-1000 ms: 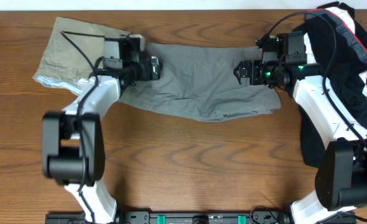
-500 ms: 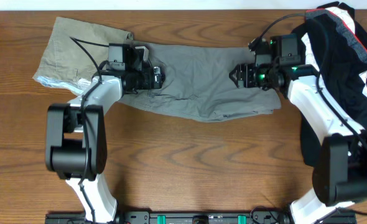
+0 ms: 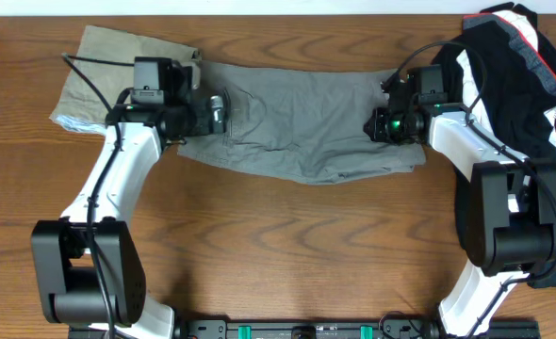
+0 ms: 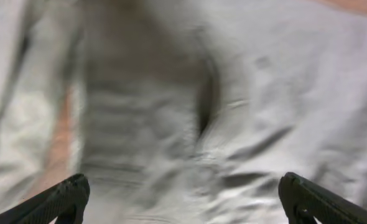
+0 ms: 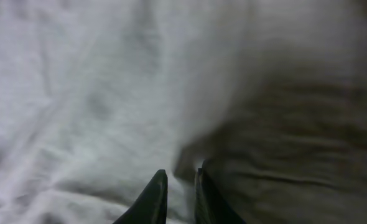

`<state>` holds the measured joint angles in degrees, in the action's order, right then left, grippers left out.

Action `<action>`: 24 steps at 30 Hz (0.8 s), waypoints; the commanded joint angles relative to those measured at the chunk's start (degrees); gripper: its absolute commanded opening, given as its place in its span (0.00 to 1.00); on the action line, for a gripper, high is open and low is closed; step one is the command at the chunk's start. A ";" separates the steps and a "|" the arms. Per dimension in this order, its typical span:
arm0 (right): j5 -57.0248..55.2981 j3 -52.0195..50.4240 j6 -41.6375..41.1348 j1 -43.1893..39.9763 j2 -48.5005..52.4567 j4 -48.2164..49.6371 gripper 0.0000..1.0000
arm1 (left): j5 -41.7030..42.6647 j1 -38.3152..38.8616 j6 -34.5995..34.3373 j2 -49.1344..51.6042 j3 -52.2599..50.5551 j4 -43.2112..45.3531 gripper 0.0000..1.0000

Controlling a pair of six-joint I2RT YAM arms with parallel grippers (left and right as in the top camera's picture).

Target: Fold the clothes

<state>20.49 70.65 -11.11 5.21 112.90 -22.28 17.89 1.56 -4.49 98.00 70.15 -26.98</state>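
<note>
The grey shorts (image 3: 297, 122) lie spread flat across the far middle of the table, rumpled along the front hem. My left gripper (image 3: 220, 111) hovers over their left end, jaws wide open; in the left wrist view the left gripper (image 4: 185, 200) spans bare grey shorts (image 4: 252, 93) with nothing between the fingertips (image 4: 68, 198). My right gripper (image 3: 380, 123) is at the shorts' right end. In the right wrist view the right gripper (image 5: 180, 190) has its fingers almost together, holding nothing yet, just above the grey shorts (image 5: 78, 93).
Khaki shorts (image 3: 94, 66) lie at the far left, partly under the grey pair's left end. A black top with white and red stripes (image 3: 518, 56) is heaped at the right edge, behind the right arm. The wooden table (image 3: 287, 245) stretches toward the front.
The right gripper has gone from open to almost closed and lowered toward the cloth. The left arm has swung leftward, its open gripper drawing back toward the shorts' left end.
</note>
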 commanded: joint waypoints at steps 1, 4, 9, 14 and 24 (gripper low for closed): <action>-9.27 -0.33 -0.39 0.87 0.59 -0.37 0.14 | -7.65 -1.51 -0.33 0.50 0.37 -1.75 0.98; -14.32 -0.35 -0.42 2.51 1.55 -0.28 0.14 | -7.96 -2.34 -0.50 1.29 0.37 -1.95 0.98; -15.80 -0.35 -0.55 3.72 4.52 0.26 0.14 | -3.89 -2.99 -0.46 3.28 0.37 -2.14 0.98; -15.78 -0.35 -0.87 3.69 7.02 0.87 0.14 | -3.32 -3.17 -0.24 6.25 0.37 -1.75 0.98; -15.80 -0.35 -0.85 3.69 7.43 1.11 0.14 | -1.84 -5.90 0.61 14.56 0.37 -1.01 0.98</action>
<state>7.05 71.46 -11.18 8.67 116.11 -20.69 14.48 -2.61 -4.45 109.97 70.15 -28.03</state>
